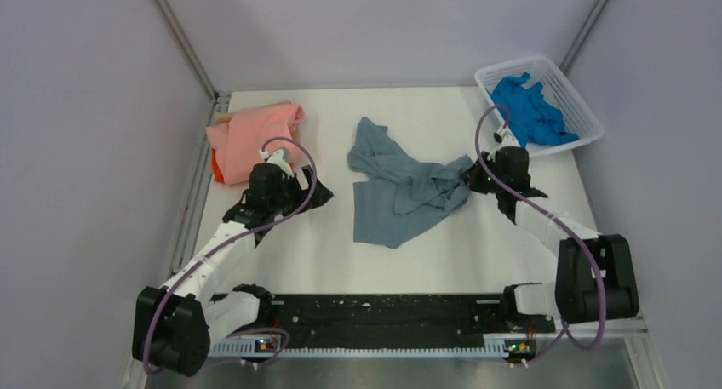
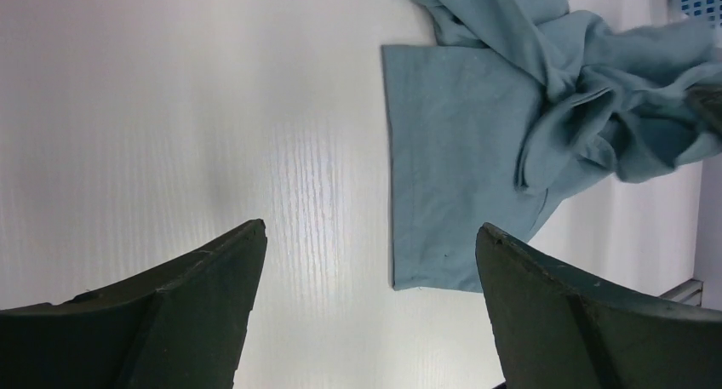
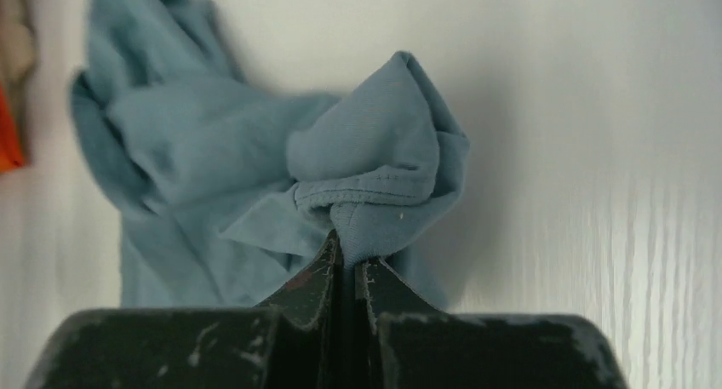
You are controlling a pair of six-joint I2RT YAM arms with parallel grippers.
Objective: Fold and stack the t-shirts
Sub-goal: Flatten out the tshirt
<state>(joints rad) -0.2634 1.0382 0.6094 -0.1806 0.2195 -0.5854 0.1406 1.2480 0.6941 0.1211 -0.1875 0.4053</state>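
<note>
Right pincer (image 3: 349, 251) is clamped tight on a bunched fold of the grey-blue shirt (image 1: 400, 193), which sprawls crumpled mid-counter (image 1: 477, 253). Left pincer (image 2: 370, 229) gapes wide over bare surface just left of it, holding nothing. Salmon-pink shirt (image 1: 255, 134) sits far left atop an orange one (image 1: 217, 169). The bright blue shirt (image 1: 532, 112) lies in the basket (image 1: 572, 100), far right.

arms (image 1: 217, 244): white links, black joints | cables (image 1: 479, 134): purple | jaws: dark, scuffed
</note>
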